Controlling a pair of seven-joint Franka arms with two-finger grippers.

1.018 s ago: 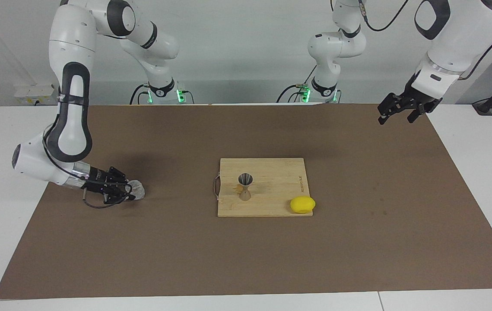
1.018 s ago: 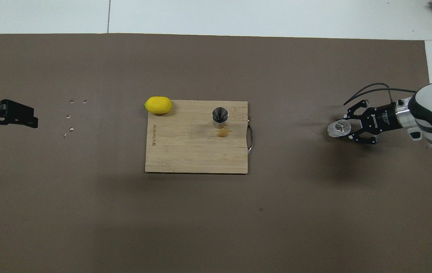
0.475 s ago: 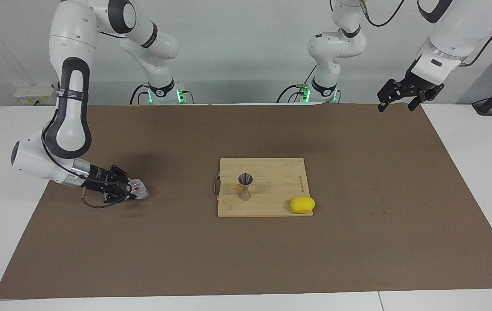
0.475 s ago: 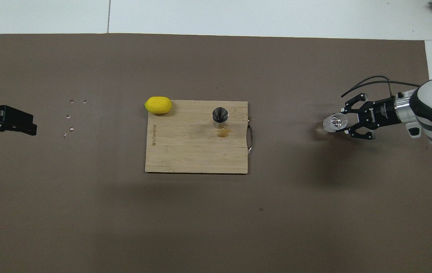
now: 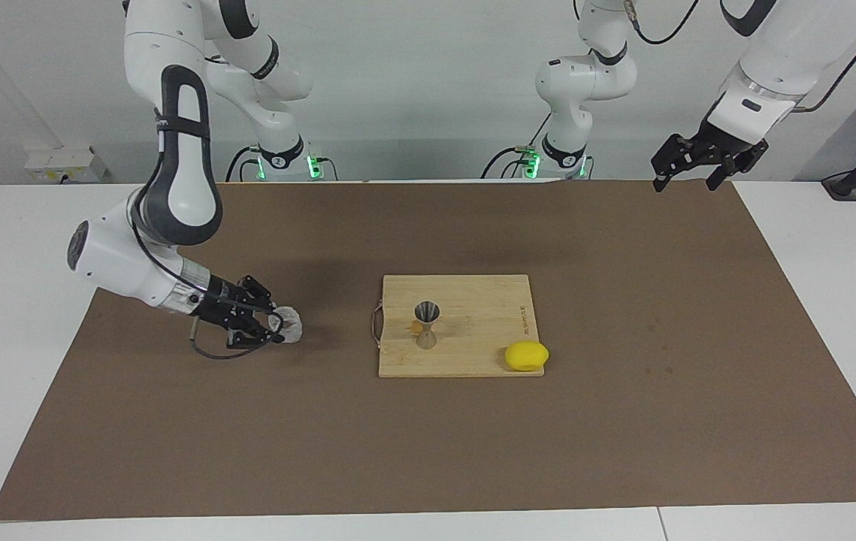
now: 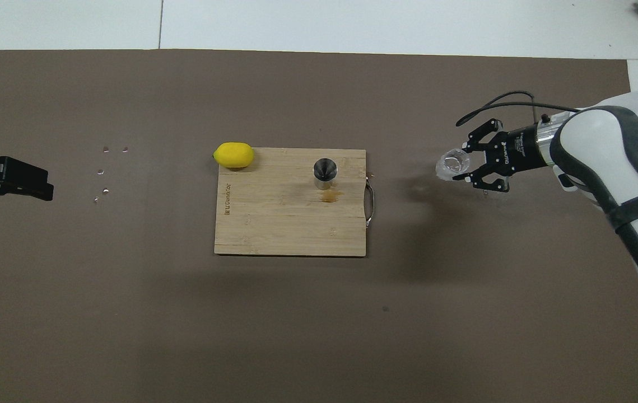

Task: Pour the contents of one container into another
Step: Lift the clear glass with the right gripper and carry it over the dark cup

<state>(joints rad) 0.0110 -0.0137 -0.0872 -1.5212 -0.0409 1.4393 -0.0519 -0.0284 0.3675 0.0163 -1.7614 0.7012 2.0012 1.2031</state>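
Observation:
The small clear glass cup (image 5: 290, 325) (image 6: 451, 165) is in my right gripper (image 5: 278, 325) (image 6: 465, 167), which is shut on it from the side. The cup hangs low over the brown mat, between the right arm's end of the table and the wooden cutting board (image 5: 473, 357) (image 6: 285, 226). The silvery hourglass jigger (image 5: 426, 324) (image 6: 325, 170) stands upright on the board, close to the handle edge. My left gripper (image 5: 685, 182) (image 6: 43, 184) waits open and empty, raised over the mat's edge at the left arm's end.
A yellow lemon (image 5: 526, 355) (image 6: 233, 155) lies at the board's corner toward the left arm's end. A small brownish stain (image 6: 328, 196) marks the board beside the jigger. A few droplets (image 6: 105, 169) dot the mat near the left gripper.
My right arm has carried the glass cup across the mat toward the cutting board. The left gripper has risen and drawn back slightly.

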